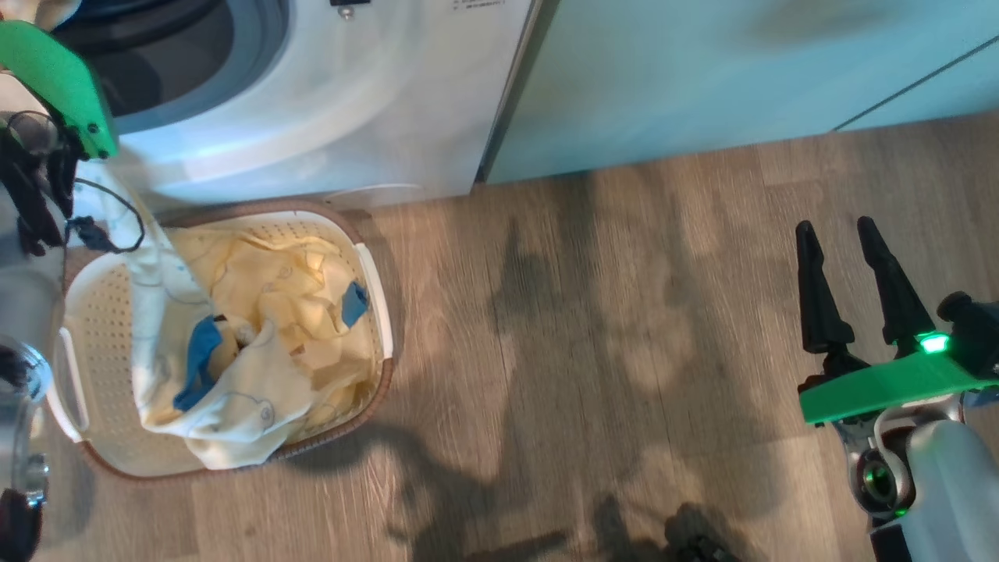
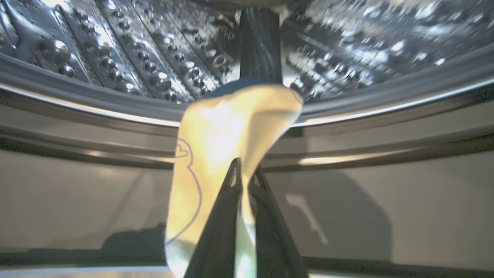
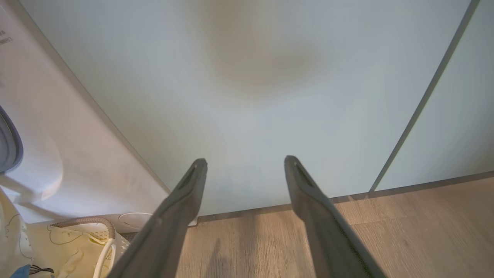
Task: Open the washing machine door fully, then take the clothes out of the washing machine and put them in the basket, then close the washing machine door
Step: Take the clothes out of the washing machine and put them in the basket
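the left fingers [image 2: 242, 170] are clenched on a fold of pale yellow garment [image 2: 227, 127] with a bear outline on it. the cloth bulges up past the tips toward 12 o'clock in the left wrist view and trails back between the fingers toward 6 o'clock, so its long axis runs along the fingers, not across them. beyond it, at 12 o'clock, is the studded steel drum [image 2: 115, 38] of the washing machine [image 1: 351, 101], so the pinch sits right at the mouth.

in the head view the left arm's green wrist piece is at 10 o'clock, in front of the drum opening. a pale strip of cloth [image 1: 148, 257] runs from under it toward 6 o'clock and over the near wall of the basket [image 1: 94, 312]. whether that strip is the pinched piece i cannot tell. the basket stands on the floor [image 1: 624, 351], just beside the foot of the machine, with other clothes [image 1: 273, 312] already heaped inside.

so the coming move looks like a short pull out of the mouth and down: the basket lies below and to the right of the left fingers, toward 5 o'clock.

the right fingers [image 1: 835, 226] are released, spread wide and holding nothing. they sit at 3 o'clock, well apart from the basket and facing the pale green cabinet [image 3: 251, 96], so the left arm is much the nearer.
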`<state>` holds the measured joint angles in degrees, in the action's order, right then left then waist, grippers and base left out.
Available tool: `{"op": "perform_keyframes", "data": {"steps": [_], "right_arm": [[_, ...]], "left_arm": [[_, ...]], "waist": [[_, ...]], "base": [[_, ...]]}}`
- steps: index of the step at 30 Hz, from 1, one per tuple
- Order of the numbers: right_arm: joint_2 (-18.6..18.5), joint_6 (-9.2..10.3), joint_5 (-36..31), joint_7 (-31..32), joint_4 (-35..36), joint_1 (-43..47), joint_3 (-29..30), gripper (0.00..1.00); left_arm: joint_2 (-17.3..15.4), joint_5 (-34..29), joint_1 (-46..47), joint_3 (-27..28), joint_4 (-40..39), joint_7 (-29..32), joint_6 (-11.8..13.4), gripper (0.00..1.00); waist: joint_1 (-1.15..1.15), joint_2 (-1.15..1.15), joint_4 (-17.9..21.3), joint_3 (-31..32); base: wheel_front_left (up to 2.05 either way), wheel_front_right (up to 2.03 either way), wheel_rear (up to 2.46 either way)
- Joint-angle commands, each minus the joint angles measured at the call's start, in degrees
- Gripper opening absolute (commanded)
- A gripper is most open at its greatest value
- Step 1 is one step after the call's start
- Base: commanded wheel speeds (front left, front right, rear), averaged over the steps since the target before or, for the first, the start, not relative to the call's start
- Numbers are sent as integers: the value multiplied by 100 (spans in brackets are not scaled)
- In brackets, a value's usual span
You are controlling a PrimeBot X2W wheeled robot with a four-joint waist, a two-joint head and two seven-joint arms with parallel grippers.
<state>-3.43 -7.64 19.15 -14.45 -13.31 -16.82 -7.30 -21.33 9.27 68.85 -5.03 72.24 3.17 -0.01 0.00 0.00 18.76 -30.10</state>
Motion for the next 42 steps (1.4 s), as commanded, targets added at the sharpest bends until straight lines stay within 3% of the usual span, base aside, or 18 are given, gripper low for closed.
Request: {"op": "perform_keyframes", "data": {"steps": [1, 4, 13, 21, 25, 33, 42], "right_arm": [[-84, 15, -17, -55, 115, 54, -93, 100], [-107, 15, -11, -55, 79, 127, -106, 100], [-203, 15, -31, -55, 28, 447, -55, 100], [-304, 15, -25, -55, 7, 644, -46, 100], [-331, 15, -25, -55, 17, 631, -114, 100], [-351, 15, 11, -55, 67, 472, -164, 100], [-306, 15, 23, -55, 120, 193, -162, 100]], "left_arm": [[-205, 83, -38, 131, -129, -230, -58, 0], [-102, 245, -286, 218, -136, -598, -211, 0], [338, 427, -1331, 230, -245, -1504, -298, 0], [910, 599, -2498, 250, -776, -1770, -198, 0], [1215, 720, -2999, 223, -983, -1754, -295, 0], [1217, 822, -3231, 186, -874, -1496, -338, 0], [1093, 755, -2725, -1, -281, -1198, -406, 0]], "waist": [[0, 0, -48, 151], [0, 0, -76, 358], [0, 0, -347, 924], [0, 0, -653, 1322], [0, 0, -709, 1315], [0, 0, -532, 967], [0, 0, -187, 240]], "base": [[0, 0, 0], [0, 0, 0], [0, 0, 0], [0, 0, 0], [0, 0, 0], [0, 0, 0], [0, 0, 0]]}}
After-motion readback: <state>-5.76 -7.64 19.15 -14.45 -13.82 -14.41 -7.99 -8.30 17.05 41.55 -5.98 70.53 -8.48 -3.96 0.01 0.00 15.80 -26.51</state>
